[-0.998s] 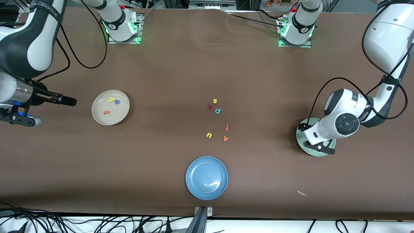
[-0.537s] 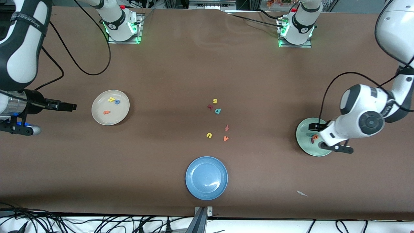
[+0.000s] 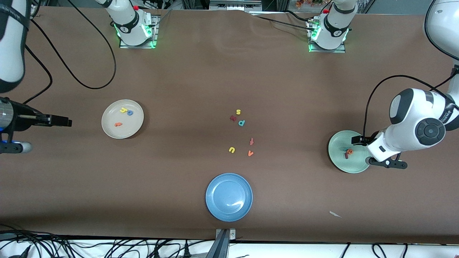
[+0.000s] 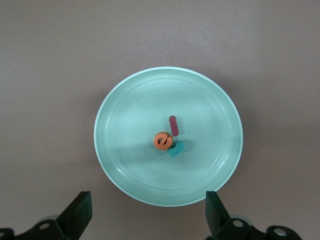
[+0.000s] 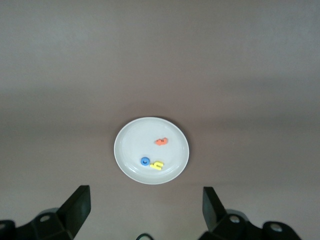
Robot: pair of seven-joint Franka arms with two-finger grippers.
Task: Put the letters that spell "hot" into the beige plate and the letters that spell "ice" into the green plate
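Observation:
The beige plate (image 3: 107,126) (image 5: 125,135) holds the yellow "h" (image 3: 123,110) (image 5: 157,165), blue "o" (image 3: 129,113) (image 5: 145,161) and orange "t" (image 3: 118,124) (image 5: 161,141). In the green plate (image 3: 337,163) (image 4: 115,110) lie the orange "e" (image 3: 349,151) (image 4: 161,141), dark red "i" (image 3: 346,155) (image 4: 173,125) and teal "c" (image 4: 176,148), close together. My left gripper (image 3: 360,141) (image 4: 147,212) hangs open and empty above that plate's edge. Well off the beige plate, over bare table at the right arm's end, my right gripper (image 3: 62,122) (image 5: 145,205) is also open and empty.
A blue plate (image 3: 228,197) sits near the front edge. Loose letters lie mid-table: yellow "s" (image 3: 238,112), a dark red letter (image 3: 233,118), teal "p" (image 3: 241,123), red-orange "f" (image 3: 251,141), yellow "u" (image 3: 231,149), orange "v" (image 3: 250,153). A paper scrap (image 3: 335,214) lies nearby.
The left arm has drawn back toward its end of the table, uncovering the letters in the green plate. The right arm has pulled away from the beige plate. Both grippers stayed open.

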